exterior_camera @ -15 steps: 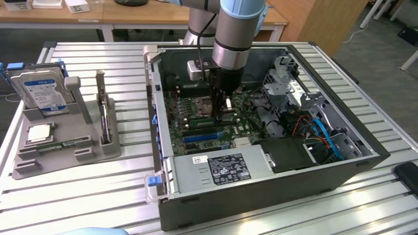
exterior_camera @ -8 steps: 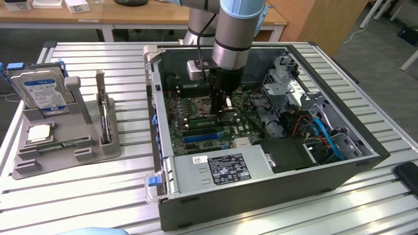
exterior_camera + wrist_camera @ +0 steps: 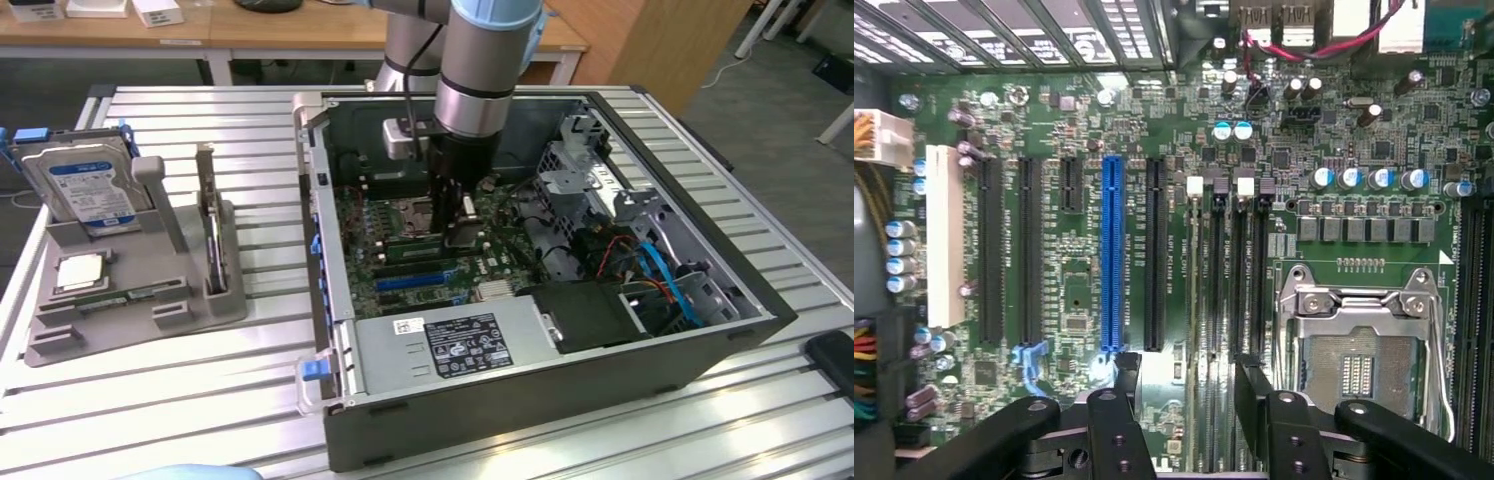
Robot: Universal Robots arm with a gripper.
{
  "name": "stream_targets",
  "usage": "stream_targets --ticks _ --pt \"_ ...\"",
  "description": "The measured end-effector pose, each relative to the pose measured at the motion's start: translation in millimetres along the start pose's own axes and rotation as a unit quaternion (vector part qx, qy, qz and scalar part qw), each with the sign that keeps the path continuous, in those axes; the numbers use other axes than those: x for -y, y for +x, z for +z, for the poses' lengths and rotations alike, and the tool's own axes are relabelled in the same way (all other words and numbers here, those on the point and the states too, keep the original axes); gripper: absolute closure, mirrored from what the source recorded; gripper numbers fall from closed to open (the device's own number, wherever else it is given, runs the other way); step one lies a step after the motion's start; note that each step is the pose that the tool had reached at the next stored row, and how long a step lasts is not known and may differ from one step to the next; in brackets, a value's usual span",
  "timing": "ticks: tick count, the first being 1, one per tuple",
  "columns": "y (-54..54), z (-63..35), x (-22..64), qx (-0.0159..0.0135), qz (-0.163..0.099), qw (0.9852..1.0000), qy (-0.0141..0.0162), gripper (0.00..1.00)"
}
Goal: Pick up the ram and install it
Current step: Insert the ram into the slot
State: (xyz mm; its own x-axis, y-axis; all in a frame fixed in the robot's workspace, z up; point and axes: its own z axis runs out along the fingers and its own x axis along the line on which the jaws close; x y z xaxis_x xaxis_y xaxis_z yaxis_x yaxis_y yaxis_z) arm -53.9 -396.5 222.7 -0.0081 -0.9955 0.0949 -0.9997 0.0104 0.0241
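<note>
Tray [image 3: 120, 325] sat at 9 o'clock of the computer case [image 3: 534, 400]. End effector [image 3: 1187, 368] was spread wide, astride the ram [image 3: 1201, 290], which appeared to stand unheld in its slot. Risk: stick only part-seated, so a brushing finger could tilt it.

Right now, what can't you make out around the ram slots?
- Wrist view: near ends of the ram slots, covered by the hand.
- Wrist view: whether the slot between the fingers is filled; seen edge-on, cannot tell.
- Exterior view: the slots below the hand, hidden by the arm.
</note>
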Motion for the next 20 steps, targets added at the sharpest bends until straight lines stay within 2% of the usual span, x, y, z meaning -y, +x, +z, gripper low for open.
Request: stream_targets --ticks 2,3,6,11,17,20 --pt "-0.1 -0.7 0.5 -0.0035 0.003 1.0000 -0.0003 0.50" --pt "-0.1 -1.0 0.9 -0.0043 0.006 1.0000 -0.0006 0.50" --pt "0.2 -4.0 2.0 -0.0044 0.010 0.9999 -0.0010 0.50" --pt "0.9 -12.2 3.3 0.0016 0.010 0.9999 -0.0014 0.50" --pt "1.7 -20.7 5.0 0.0067 0.010 0.9999 -0.0024 0.50" --pt "2.0 -23.3 5.9 0.0081 0.010 0.9999 -0.0028 0.50"
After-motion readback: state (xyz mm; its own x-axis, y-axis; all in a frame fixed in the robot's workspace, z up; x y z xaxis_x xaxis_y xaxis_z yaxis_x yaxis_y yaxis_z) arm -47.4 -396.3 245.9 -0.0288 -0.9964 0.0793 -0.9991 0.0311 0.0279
